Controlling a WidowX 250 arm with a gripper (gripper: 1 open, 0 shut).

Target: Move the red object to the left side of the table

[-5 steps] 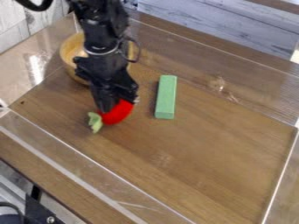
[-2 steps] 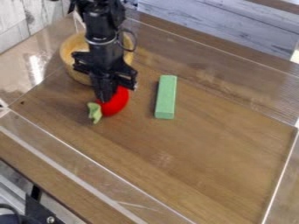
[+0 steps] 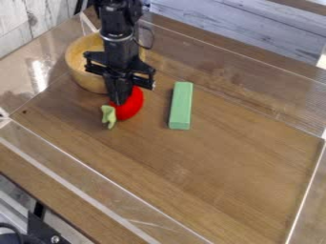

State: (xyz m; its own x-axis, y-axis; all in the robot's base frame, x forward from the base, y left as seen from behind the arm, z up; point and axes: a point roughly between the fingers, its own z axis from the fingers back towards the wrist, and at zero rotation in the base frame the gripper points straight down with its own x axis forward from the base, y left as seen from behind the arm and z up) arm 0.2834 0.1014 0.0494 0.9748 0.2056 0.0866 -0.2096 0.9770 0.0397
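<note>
Camera view: we saw the single arm coming down from the top of the frame, its gripper [image 3: 128,91] pointing straight down and clenched on the red object [image 3: 130,103]. The red object sat low over the tabletop [image 3: 230,162], left of centre in the frame, with its green leafy end [image 3: 110,114] sticking out to the left. We could not tell whether it touched the wood or hung just off it. A wooden bowl [image 3: 79,67] stood just behind and left of the gripper, partly hidden by the arm. A green block [image 3: 182,104] lay flat just right of the red object, not touching it.
</note>
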